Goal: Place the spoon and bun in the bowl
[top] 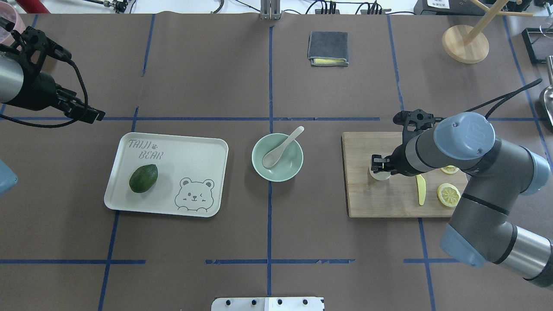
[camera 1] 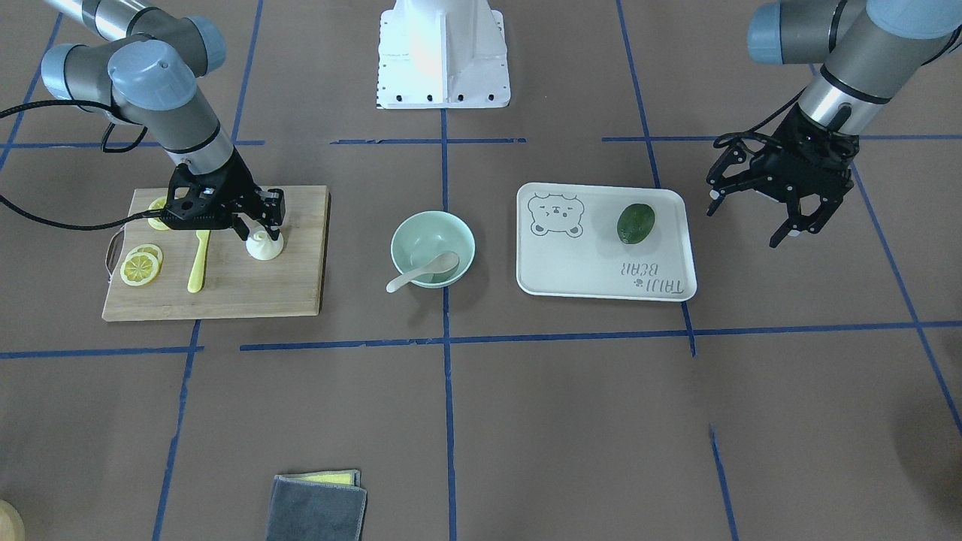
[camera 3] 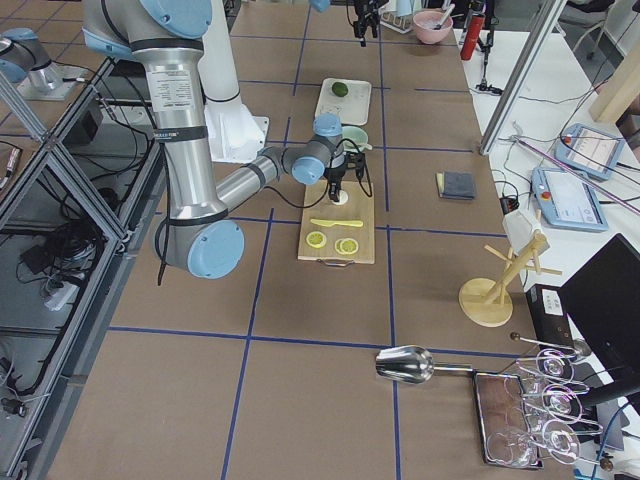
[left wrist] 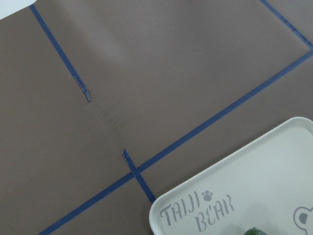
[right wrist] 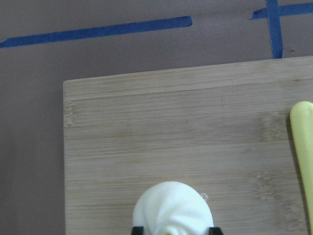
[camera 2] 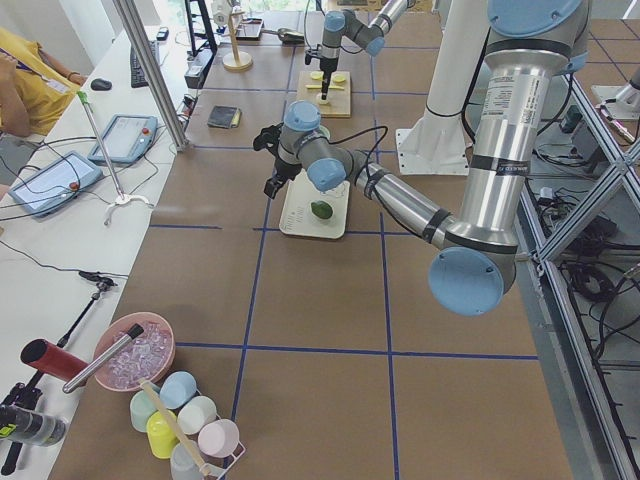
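At the left of the front view, your right gripper [camera 1: 259,229] is down on the cutting board [camera 1: 248,293] with a finger on each side of the bun [camera 1: 264,248]. The wrist camera shows both tips right at its flanks, but I cannot tell whether they are pinching it. If they bite too high on the pleated peak, the bun may slip out on the lift and roll across the board. If they squeeze too hard, it may deform. The yellow knife [camera 1: 198,263] lies just beside it, so a skewed lift could nudge it.

In the middle, the spoon [camera 1: 425,270] has its scoop in the bowl [camera 1: 421,233], and its handle sticks out over the rim toward the lower left. You will carry the bun in from that side. A low pass could catch the handle and flip the spoon onto the desk [camera 1: 526,421], and a bun dropped on the scoop might lever it out.

At the right, your left gripper [camera 1: 745,225] hangs released beyond the tray [camera 1: 586,263], holding nothing.
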Controlling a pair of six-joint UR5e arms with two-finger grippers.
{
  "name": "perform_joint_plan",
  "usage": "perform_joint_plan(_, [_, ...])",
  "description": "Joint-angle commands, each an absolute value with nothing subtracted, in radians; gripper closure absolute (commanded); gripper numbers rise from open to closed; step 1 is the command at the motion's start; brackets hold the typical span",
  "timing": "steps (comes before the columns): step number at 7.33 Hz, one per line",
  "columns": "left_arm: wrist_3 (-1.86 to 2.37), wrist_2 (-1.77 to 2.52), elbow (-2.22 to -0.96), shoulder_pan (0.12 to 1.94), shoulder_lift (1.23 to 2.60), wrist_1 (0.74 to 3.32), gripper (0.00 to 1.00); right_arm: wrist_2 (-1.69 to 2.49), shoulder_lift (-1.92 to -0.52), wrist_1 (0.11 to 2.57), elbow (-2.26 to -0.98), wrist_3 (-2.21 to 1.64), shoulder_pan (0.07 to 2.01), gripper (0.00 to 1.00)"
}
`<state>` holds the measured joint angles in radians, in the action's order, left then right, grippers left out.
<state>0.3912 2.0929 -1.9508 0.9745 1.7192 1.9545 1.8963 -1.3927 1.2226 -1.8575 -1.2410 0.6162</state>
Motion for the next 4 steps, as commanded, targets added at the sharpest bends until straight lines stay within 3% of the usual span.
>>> perform_joint_plan(1, [0.391, 2.092, -1.951, 0.976, 1.718, 1.954, 0.02, 1.899, -1.393, 1.223, -1.87, -1.241, 0.632, 1.0])
perform_joint_plan(3, [0.391, 2.092, -1.957, 0.976, 1.707, 1.954, 0.02, 1.905, -1.384, 1.25, -1.917, -1.241, 0.667, 1.0])
perform_joint_plan(4, [0.391, 2.092, -1.956, 0.976, 1.706, 1.956, 0.02, 1.899, -1.299, 1.323, -1.93, -1.244, 0.67, 1.0])
